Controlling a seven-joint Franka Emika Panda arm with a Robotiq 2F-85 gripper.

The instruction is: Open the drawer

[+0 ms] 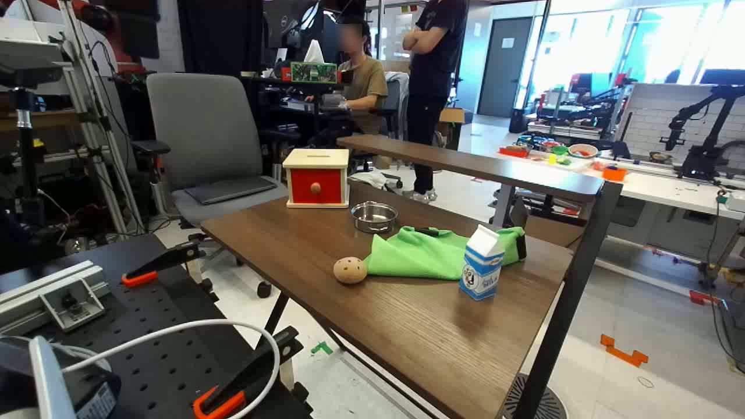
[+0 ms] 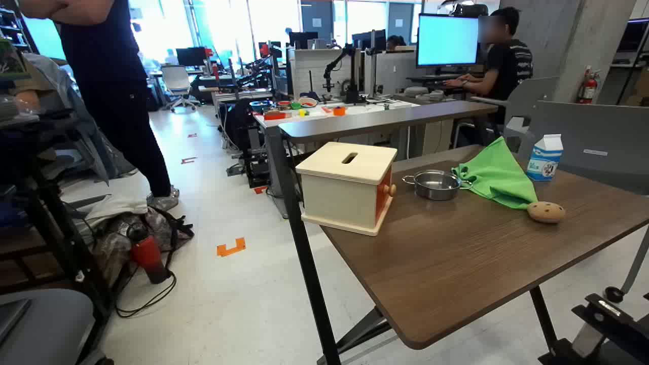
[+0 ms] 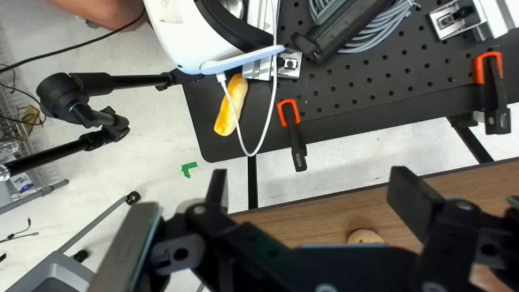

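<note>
The drawer is a small box unit with a pale wooden frame and top, a red front panel and a round wooden knob. It stands at a corner of the brown table in both exterior views (image 1: 304, 185) (image 2: 337, 200). Its red front sits flush in the frame, so it looks closed. The top has a slot. My gripper (image 3: 310, 174) shows only in the wrist view. Its two black fingers are wide apart with nothing between them. It is over the table's edge near a round speckled bun (image 3: 365, 236). The drawer is out of the wrist view.
A steel pot (image 1: 374, 217) stands beside the drawer unit. A green cloth (image 1: 419, 253), a milk carton (image 1: 482, 265) and the bun lie farther along the table (image 1: 430, 331). A raised shelf (image 1: 465, 164) runs along one table side. A black perforated bench (image 3: 365, 85) with clamps is nearby.
</note>
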